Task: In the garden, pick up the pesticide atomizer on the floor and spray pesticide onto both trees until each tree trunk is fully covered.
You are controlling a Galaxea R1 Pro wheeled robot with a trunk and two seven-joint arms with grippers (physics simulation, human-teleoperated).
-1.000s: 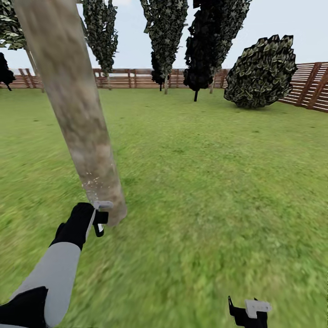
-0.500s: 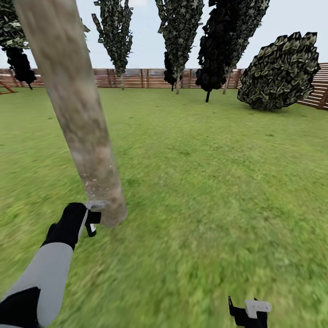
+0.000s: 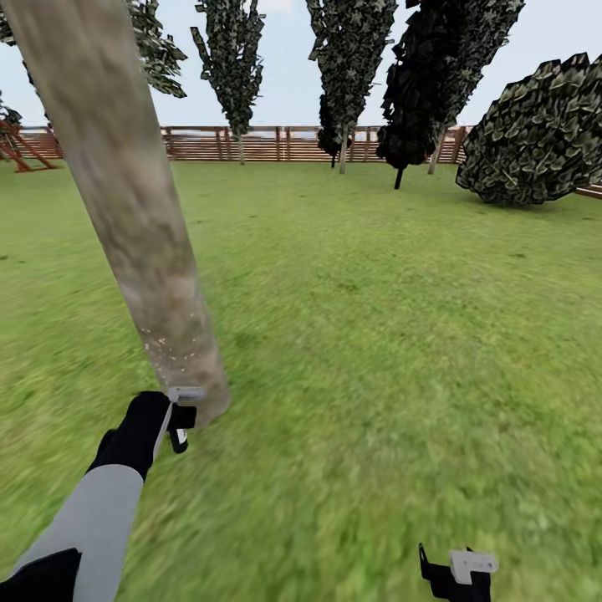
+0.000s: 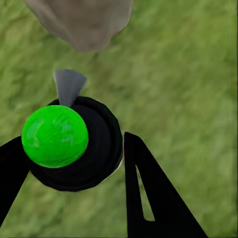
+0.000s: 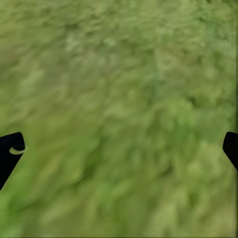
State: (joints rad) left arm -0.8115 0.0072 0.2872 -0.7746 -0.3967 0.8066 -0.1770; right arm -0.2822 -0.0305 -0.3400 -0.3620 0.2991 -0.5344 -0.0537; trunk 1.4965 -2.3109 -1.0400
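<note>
Head view: a robot arm holds a spray bottle at the foot of a thick, pale tree trunk (image 3: 134, 217) on a lawn (image 3: 401, 351).

The left claw (image 3: 177, 415) pinches the spray bottle (image 3: 186, 395), its black head just beside the trunk's base. In the left wrist view the bottle (image 4: 74, 144) sits between the dark fingers (image 4: 148, 198), nozzle toward the trunk (image 4: 84, 22). The right claw (image 3: 458, 573) hangs low over grass, fingers spread wide. A wooden fence (image 3: 267, 144) runs behind.
</note>
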